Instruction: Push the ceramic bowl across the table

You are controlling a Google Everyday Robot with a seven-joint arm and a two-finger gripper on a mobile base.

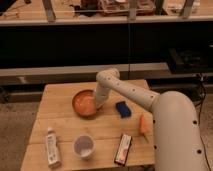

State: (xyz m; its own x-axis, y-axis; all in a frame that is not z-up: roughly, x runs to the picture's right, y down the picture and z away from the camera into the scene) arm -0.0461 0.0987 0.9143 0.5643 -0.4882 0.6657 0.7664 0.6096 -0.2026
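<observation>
The ceramic bowl [86, 103] sits near the middle of the table [60, 92], a little toward the far edge and left of centre. The gripper [98, 103] is down at the bowl's right rim, touching it or tucked just inside, so contact looks made and the bowl is being dragged right. Plenty of plank lies open toward the left edge, and the bowl is moving away from it. Whether the claw is spread or closed, I cannot tell. Near the front edge stand a white cup [84, 146] and a bottle [51, 148], both well apart from the bowl.
</observation>
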